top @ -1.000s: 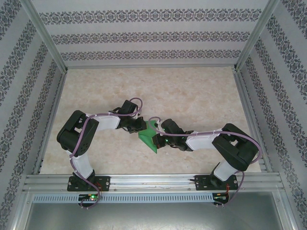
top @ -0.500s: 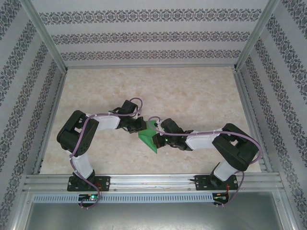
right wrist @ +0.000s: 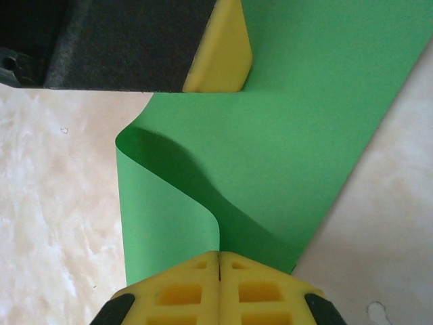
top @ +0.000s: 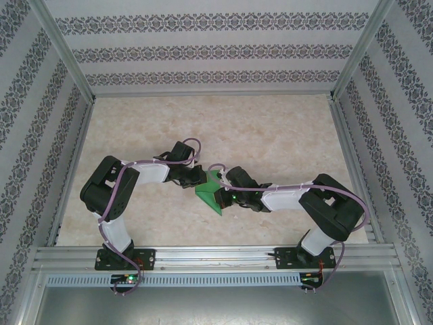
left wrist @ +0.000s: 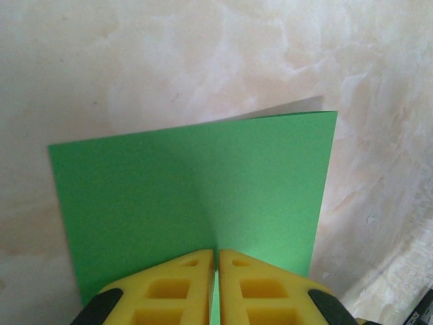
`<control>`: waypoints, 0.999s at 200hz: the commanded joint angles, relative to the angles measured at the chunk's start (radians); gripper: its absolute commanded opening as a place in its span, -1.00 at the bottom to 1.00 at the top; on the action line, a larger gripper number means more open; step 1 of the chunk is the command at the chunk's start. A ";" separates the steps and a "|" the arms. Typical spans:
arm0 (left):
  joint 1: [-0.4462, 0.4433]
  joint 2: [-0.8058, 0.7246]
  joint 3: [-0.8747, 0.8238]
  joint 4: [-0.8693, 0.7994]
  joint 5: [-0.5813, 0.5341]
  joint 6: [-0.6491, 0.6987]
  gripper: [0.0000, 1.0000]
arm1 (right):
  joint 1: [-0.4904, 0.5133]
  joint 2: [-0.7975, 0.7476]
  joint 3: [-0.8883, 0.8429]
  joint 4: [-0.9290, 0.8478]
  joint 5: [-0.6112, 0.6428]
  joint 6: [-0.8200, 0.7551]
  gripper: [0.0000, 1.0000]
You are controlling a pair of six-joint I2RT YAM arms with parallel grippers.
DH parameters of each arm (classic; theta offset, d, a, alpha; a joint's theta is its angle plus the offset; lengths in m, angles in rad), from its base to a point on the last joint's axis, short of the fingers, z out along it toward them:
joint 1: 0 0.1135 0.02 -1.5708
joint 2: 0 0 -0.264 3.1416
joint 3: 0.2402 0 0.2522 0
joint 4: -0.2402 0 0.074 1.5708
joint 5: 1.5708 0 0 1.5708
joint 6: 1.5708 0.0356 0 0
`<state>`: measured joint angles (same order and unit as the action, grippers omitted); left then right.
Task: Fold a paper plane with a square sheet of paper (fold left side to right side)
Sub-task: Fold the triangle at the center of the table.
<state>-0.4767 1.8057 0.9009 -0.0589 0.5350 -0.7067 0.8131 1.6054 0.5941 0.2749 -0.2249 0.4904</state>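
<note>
Left arm (top: 145, 175) and right arm (top: 287, 198) bend inward; left gripper (left wrist: 216, 254) and right gripper (right wrist: 218, 256) nearly meet, each pinched on the square sheet of paper (left wrist: 203, 176).

So the square sheet of paper (top: 211, 195) is seen bent over mid-table, pinched between the left gripper (top: 198, 180) and the right gripper (top: 226, 193), above the marbled table (top: 270, 128).
</note>
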 commanded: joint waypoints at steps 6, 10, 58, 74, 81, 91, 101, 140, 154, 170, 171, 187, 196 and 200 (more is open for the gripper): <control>-0.002 0.036 -0.021 -0.015 -0.040 0.014 -0.77 | -0.014 0.017 0.019 -0.012 0.016 -0.021 -1.00; -0.001 0.037 -0.021 -0.016 -0.040 0.014 -0.77 | -0.014 0.017 0.019 -0.012 0.017 -0.021 -1.00; -0.002 0.031 -0.021 -0.014 -0.041 0.012 -0.76 | -0.014 0.041 0.022 -0.018 0.023 -0.025 -1.00; -0.001 0.026 -0.020 -0.013 -0.039 0.010 -0.74 | -0.014 0.051 0.021 -0.017 0.019 -0.026 -1.00; 0.000 0.024 -0.020 -0.012 -0.039 0.009 -0.72 | -0.014 0.054 0.020 -0.018 0.018 -0.026 -1.00; 0.000 0.019 -0.020 -0.010 -0.039 0.008 -0.70 | -0.014 0.057 0.018 -0.017 0.017 -0.026 -1.00; 0.000 0.011 -0.019 -0.009 -0.039 0.006 -0.68 | -0.014 0.057 0.014 -0.019 0.016 -0.024 -1.00; 0.002 -0.040 0.019 -0.042 -0.060 0.023 -0.61 | -0.014 0.054 -0.006 -0.022 0.009 -0.021 -1.00; 0.004 -0.068 0.045 -0.074 -0.076 0.038 -0.60 | -0.014 0.054 -0.013 -0.022 0.007 -0.016 -1.00; 0.011 -0.110 0.061 -0.102 -0.095 0.052 -0.59 | -0.013 0.052 -0.020 -0.022 0.002 -0.014 -1.00; 0.010 -0.113 0.062 -0.104 -0.096 0.053 -0.59 | -0.013 0.051 -0.021 -0.022 0.001 -0.014 -1.00; 0.018 -0.172 0.054 -0.123 -0.123 0.060 -0.58 | -0.012 0.048 -0.027 -0.020 -0.001 -0.011 -1.00; 0.022 -0.211 0.039 -0.130 -0.131 0.061 -0.59 | -0.012 0.045 -0.029 -0.019 -0.001 -0.010 -1.00; 0.023 -0.228 0.031 -0.130 -0.133 0.062 -0.59 | -0.012 0.045 -0.031 -0.019 -0.001 -0.010 -1.00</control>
<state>-0.4732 1.6833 0.9272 -0.1291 0.4538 -0.6804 0.8070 1.6379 0.5953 0.2909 -0.2260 0.4870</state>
